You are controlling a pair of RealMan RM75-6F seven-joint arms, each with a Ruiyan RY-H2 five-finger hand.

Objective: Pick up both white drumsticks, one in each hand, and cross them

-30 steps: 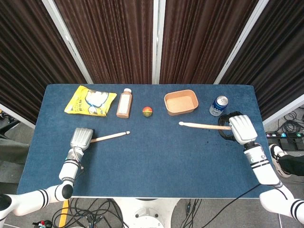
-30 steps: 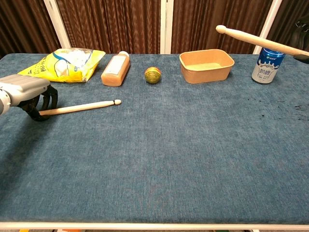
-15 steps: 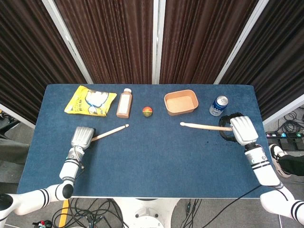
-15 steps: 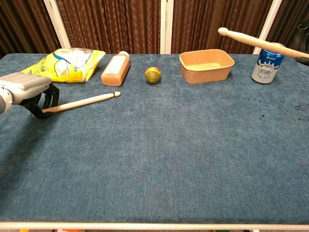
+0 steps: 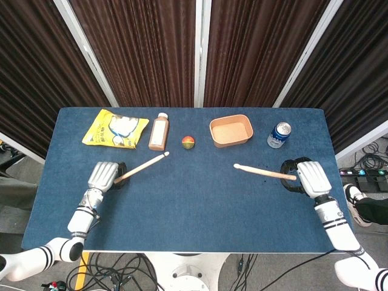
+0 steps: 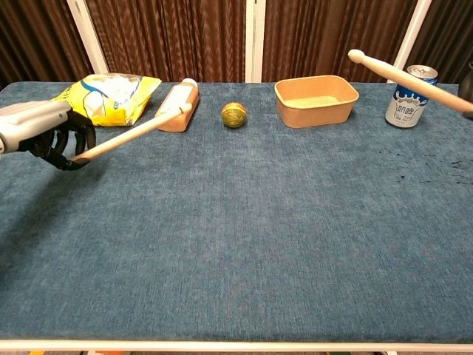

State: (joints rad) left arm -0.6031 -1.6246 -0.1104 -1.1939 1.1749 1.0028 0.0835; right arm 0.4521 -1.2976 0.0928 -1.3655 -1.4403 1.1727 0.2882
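Note:
My left hand grips the butt of one pale drumstick. That stick is lifted off the blue table and its tip points up and to the right, toward the bottle. My right hand holds the other drumstick by its butt. This stick hangs above the cloth with its tip pointing left toward the table's middle. In the chest view the right hand is mostly cut off at the right edge. The two sticks are far apart.
Along the back stand a yellow snack bag, a tan bottle lying flat, a small red-green ball, a tan paper bowl and a blue can just behind the right stick.
The left hand has lifted its drumstick off the table and swung the tip up toward the bottle. The right hand has moved slightly toward the front, tilting its stick.

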